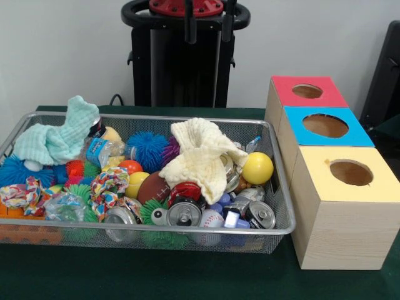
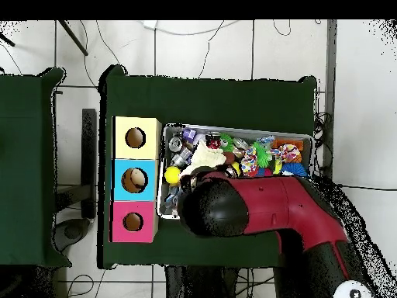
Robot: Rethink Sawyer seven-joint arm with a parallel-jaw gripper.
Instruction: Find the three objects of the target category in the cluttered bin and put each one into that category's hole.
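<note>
The cluttered bin point(image 1: 284, 181), a wide silver wire-mesh basket, sits on the green table and is full of mixed things. It holds crushed cans point(image 1: 184, 215), a yellow ball point(image 1: 257, 167), a small football point(image 1: 153, 186), a baseball point(image 1: 211, 219), a blue spiky ball point(image 1: 149, 149), a plastic bottle point(image 1: 100, 150), and cream point(image 1: 200, 153) and mint point(image 1: 56, 137) cloths. My gripper point(image 1: 209, 25) hangs high at the top edge, above the bin, open and empty. In the overhead view my red arm point(image 2: 264, 206) covers part of the bin point(image 2: 248, 132) and hides the gripper.
Three wooden boxes with round holes stand in a row beside the bin: pink top point(image 1: 306, 92), blue top point(image 1: 325, 126), yellow top point(image 1: 350, 173). They also show in the overhead view, yellow point(image 2: 136, 137), blue point(image 2: 136, 180), pink point(image 2: 133, 222). The black pedestal point(image 1: 184, 69) stands behind.
</note>
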